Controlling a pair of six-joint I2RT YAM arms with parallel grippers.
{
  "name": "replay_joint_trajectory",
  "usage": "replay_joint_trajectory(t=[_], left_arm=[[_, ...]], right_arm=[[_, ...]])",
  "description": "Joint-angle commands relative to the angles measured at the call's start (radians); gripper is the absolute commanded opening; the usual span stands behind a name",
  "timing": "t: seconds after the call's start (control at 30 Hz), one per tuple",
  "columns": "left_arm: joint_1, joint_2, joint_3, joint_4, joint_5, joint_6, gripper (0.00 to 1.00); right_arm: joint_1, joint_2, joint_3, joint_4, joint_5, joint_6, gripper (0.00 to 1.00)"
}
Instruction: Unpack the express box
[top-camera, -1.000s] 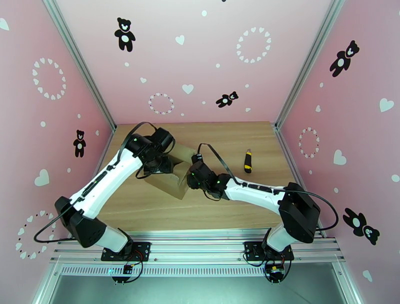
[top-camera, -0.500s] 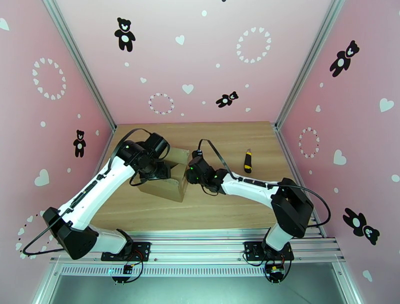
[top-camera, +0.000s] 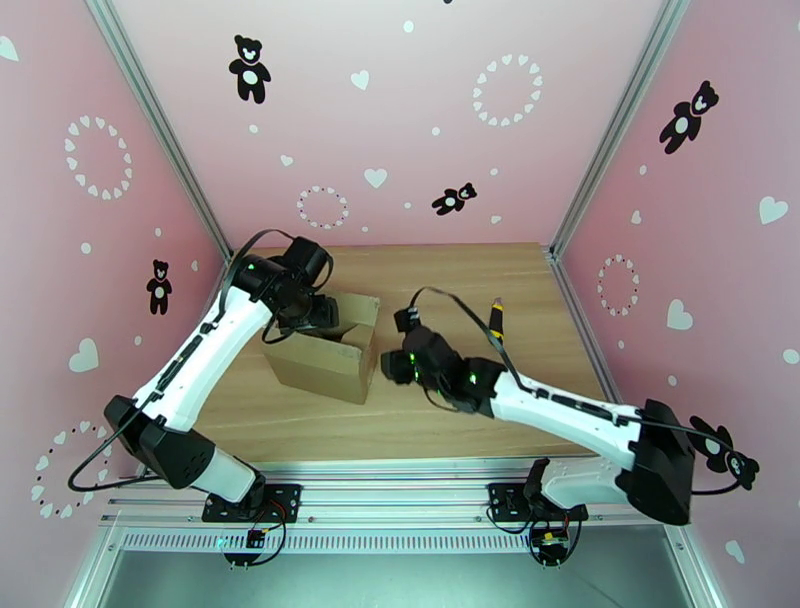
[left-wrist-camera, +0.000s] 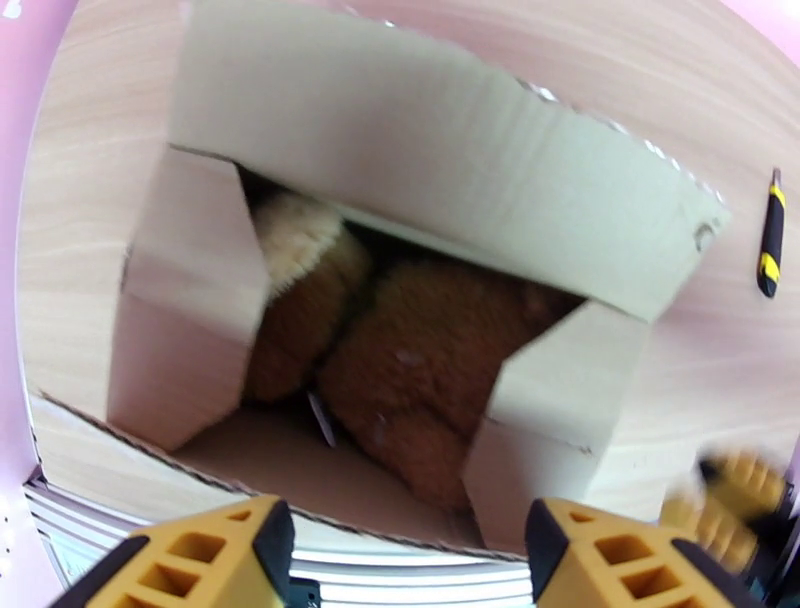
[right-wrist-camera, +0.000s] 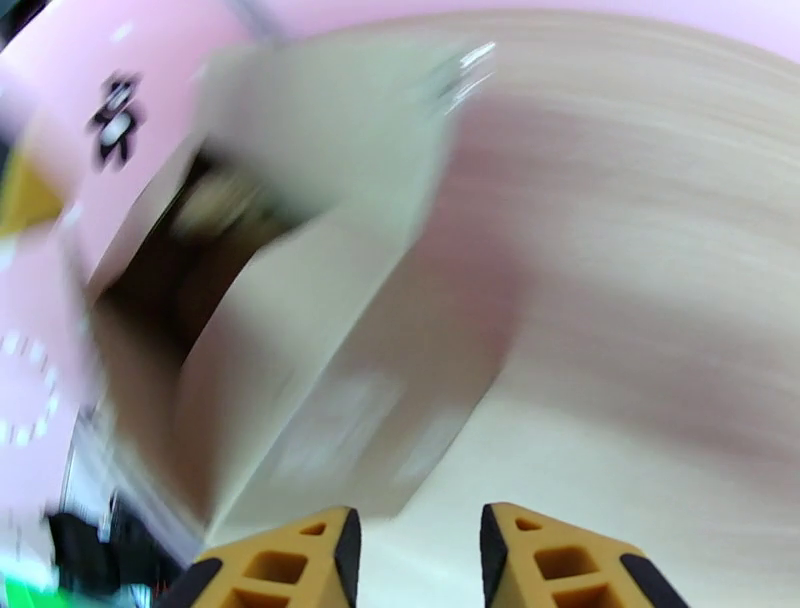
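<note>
Retreat of the right tool (top-camera: 392, 368) from the express box (top-camera: 325, 360), left of the utility knife (left-wrist-camera: 770, 245), jaws narrowly apart and empty, frees its open top; left tool (left-wrist-camera: 405, 560), spread wide, hangs over the plush toy (left-wrist-camera: 420, 370) inside.

Brown express box (top-camera: 320, 367); pink walls (top-camera: 420, 105) with black bears (top-camera: 249, 68).
</note>
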Motion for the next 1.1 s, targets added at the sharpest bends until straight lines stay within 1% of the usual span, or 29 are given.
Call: replay_joint_trajectory(t=[0.0, 0.17, 0.3, 0.43, 0.5, 0.57, 0.77, 0.97, 1.07], left_arm=[[0.016, 0.051, 0.037, 0.016, 0.02, 0.054, 0.67], [0.015, 0.083, 0.026, 0.025, 0.054, 0.075, 0.67], [0.015, 0.092, 0.017, 0.013, 0.08, 0.085, 0.67], [0.015, 0.075, -0.009, 0.009, 0.098, 0.085, 0.67], [0.016, 0.067, -0.024, 0.012, 0.109, 0.085, 0.67], [0.016, 0.064, -0.036, 0.013, 0.107, 0.082, 0.66], [0.023, 0.058, -0.054, 0.024, 0.1, 0.077, 0.66], [0.049, 0.054, -0.052, 0.049, 0.107, 0.075, 0.66], [0.052, 0.066, -0.036, 0.059, 0.111, 0.074, 0.66]], right_arm=[[0.074, -0.009, -0.059, -0.003, -0.018, -0.004, 0.37], [0.155, 0.077, -0.059, 0.072, -0.031, -0.056, 0.35], [0.164, 0.164, -0.041, 0.138, -0.04, -0.046, 0.34], [0.164, 0.24, 0.001, 0.186, -0.006, -0.035, 0.31], [0.164, 0.276, 0.024, 0.194, 0.034, -0.015, 0.29], [0.161, 0.309, 0.042, 0.205, 0.083, 0.022, 0.28], [0.128, 0.368, 0.069, 0.213, 0.136, 0.113, 0.26], [0.075, 0.381, 0.089, 0.225, 0.166, 0.117, 0.26], [0.034, 0.413, 0.127, 0.244, 0.127, 0.085, 0.27]])
